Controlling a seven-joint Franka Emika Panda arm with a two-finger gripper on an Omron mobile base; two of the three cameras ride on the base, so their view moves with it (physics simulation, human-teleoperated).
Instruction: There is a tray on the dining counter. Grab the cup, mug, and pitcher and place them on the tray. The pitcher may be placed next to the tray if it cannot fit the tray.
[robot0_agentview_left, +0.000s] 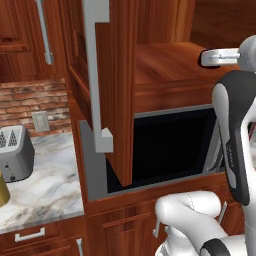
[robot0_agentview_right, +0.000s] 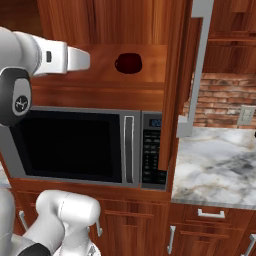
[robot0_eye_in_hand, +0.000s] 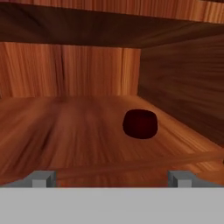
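The mug (robot0_eye_in_hand: 140, 124), small, squat and dark maroon, stands on the wooden shelf of an open upper cabinet, toward its right wall. In the right base view the mug (robot0_agentview_right: 128, 63) sits just right of my white hand, which reaches in from the left at shelf height. My gripper (robot0_eye_in_hand: 111, 178) is open, its fingertips (robot0_eye_in_hand: 41, 178) spread wide in front of the shelf edge, with the mug well beyond them and nothing between them. A yellowish sliver of the pitcher (robot0_agentview_left: 2, 192) shows at the left edge, on the marble counter beside the toaster. The tray, the cup and the dining counter are out of view.
A microwave (robot0_agentview_right: 75, 145) sits right under the shelf. The cabinet door (robot0_agentview_left: 117, 90) stands open with its long grey handle, between shelf and counter. A grey toaster (robot0_agentview_left: 15, 152) stands on the marble counter (robot0_agentview_left: 45, 185) below a brick wall. Drawers lie beneath.
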